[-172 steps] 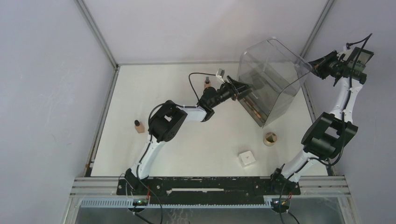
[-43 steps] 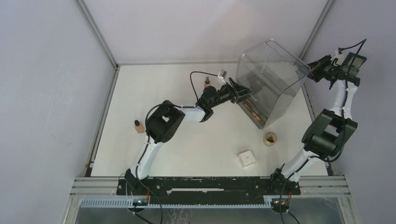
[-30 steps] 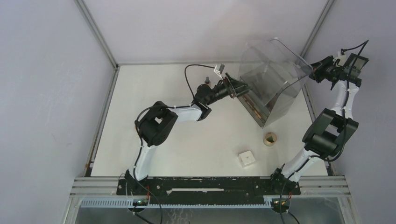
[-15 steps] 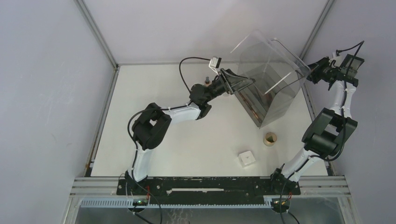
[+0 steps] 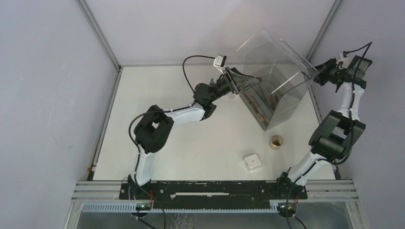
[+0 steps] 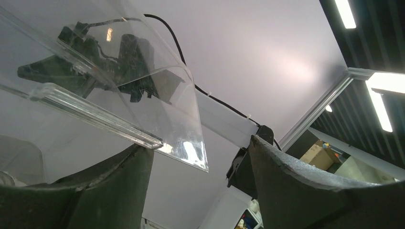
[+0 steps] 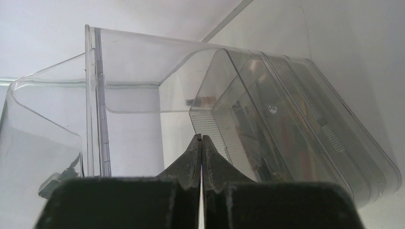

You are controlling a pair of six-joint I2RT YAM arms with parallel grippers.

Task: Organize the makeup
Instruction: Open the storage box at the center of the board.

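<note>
Overhead, my left gripper [image 5: 240, 82], jaws apart, has swung the clear bin's [image 5: 286, 90] lid [image 5: 258, 40] up, opening the way for the white box [image 5: 252, 161] and round puff [image 5: 276, 141] out on the table [image 5: 191, 148] (sticks [image 5: 260, 113] already lie inside); left wrist shows the lid's edge between my spread fingers; right wrist shows the right gripper [image 7: 200, 143] pressed together, facing the bin.

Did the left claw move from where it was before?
Yes. The left claw has gone up and back, farther from the white box and nearer the back edge of the table.
</note>
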